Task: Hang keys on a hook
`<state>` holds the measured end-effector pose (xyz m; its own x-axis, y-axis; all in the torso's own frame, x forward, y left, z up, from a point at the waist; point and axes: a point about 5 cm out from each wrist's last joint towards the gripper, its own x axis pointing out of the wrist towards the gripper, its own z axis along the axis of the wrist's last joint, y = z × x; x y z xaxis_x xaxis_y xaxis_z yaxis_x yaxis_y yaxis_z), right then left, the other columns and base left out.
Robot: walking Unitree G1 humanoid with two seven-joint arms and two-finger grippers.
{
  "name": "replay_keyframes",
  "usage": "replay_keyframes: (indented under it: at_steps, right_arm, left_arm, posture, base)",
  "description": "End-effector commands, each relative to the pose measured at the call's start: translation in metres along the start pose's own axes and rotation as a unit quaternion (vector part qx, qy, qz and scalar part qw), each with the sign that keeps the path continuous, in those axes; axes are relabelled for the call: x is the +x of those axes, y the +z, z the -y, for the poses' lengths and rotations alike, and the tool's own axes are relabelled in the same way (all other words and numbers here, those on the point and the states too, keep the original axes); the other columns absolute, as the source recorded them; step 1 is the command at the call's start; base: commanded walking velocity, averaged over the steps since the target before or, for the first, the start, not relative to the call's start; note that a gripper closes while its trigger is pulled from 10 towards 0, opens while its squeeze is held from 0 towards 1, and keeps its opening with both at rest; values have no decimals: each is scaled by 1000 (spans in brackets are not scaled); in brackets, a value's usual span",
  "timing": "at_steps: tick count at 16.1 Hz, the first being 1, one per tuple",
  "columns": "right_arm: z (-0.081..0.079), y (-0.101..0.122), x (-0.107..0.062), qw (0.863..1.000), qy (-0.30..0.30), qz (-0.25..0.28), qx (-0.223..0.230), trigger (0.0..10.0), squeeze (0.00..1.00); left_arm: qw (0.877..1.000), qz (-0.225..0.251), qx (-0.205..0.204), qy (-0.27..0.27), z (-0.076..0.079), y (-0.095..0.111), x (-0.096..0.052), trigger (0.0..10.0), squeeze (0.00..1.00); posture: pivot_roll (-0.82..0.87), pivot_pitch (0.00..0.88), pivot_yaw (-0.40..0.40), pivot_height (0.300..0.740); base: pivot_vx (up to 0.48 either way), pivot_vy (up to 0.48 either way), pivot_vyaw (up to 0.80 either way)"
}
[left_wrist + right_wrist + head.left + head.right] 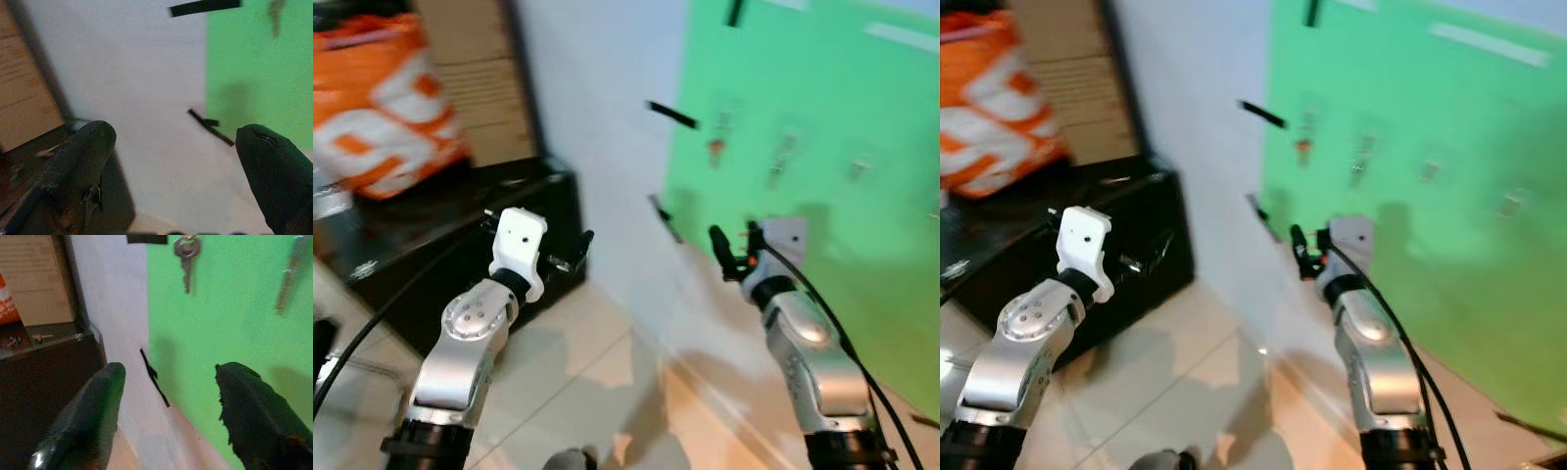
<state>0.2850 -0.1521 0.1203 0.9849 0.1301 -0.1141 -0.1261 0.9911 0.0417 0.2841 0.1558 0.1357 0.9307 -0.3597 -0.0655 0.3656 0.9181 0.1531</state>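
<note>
Keys [186, 254] hang on green board [822, 147]; both pincers [176, 161] [168, 406] wide, empty.

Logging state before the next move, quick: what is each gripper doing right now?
Left gripper: open, holding nothing.
Right gripper: open, holding nothing, facing the green board.
</note>
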Motion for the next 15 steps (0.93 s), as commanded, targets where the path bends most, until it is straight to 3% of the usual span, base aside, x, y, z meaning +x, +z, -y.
replay_keyframes:
  at_steps: [1, 11, 15]
  right_arm:
    - [-1, 3, -1, 1000, -1, 2, 2, 10000, 1000]
    - [-6, 5, 0, 1000, 7, 3, -13, 10000, 1000]
    - [-7, 5, 1, 1000, 16, 1, -18, 10000, 1000]
  left_arm:
    - [1000, 2, 9, 10, -3, 2, -1, 10000, 173]
    - [1000, 1, 2, 18, -3, 2, 0, 10000, 184]
    - [1000, 0, 0, 24, -5, 2, -1, 10000, 192]
  posture:
    - [-53, 0, 21, 740]
    - [-46, 0, 12, 740]
    - [-42, 0, 1, 740]
  base:
    - [262, 0, 538]
    - [273, 0, 0]
    - [277, 0, 800]
